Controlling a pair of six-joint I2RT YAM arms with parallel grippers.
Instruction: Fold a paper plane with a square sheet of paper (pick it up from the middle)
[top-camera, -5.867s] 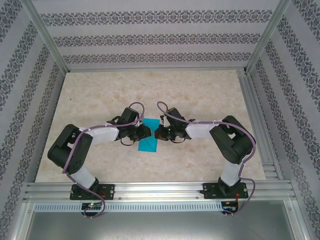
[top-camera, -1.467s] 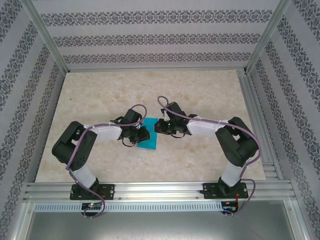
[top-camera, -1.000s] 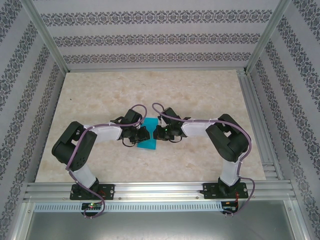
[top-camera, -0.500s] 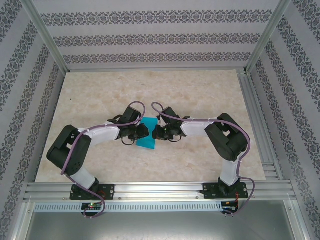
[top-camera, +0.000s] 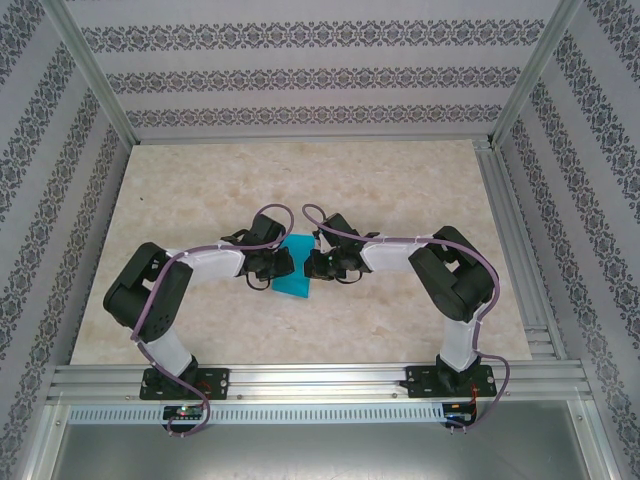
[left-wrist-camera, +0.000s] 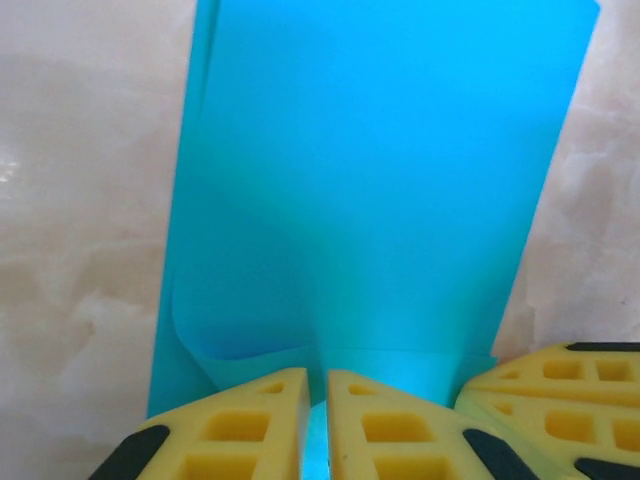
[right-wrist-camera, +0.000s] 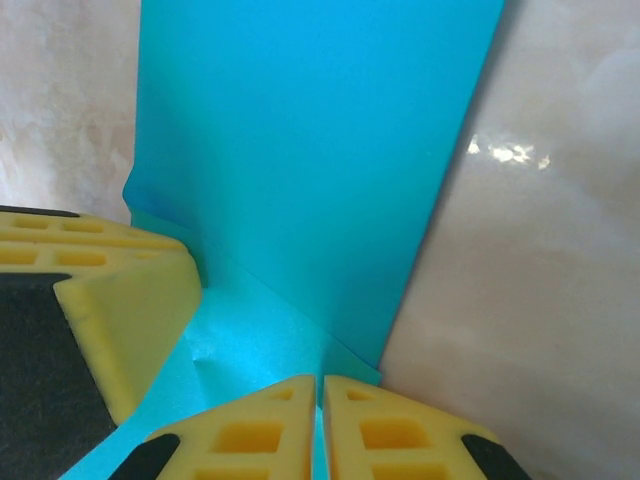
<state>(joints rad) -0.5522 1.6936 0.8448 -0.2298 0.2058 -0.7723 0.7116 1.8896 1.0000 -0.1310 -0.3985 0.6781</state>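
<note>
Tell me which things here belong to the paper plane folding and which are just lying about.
Part of the job:
- square sheet of paper, partly folded
- left tool, closing on it
- right tool, slightly open at it

Just surroundings:
- table
- metal frame
- patterned walls

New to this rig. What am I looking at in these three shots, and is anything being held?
Two robot arms are bolted side by side at the near edge of a marble-patterned table. The wide picture comes from a fixed camera above and behind them. The two close-ups come from cameras on the wrists: one looks past the yellow left tool, the other past the right tool. On the table lies one turquoise sheet of paper, already partly folded. The tools meet at it from opposite sides, and neither is fully shut on the paper's edge.
</note>
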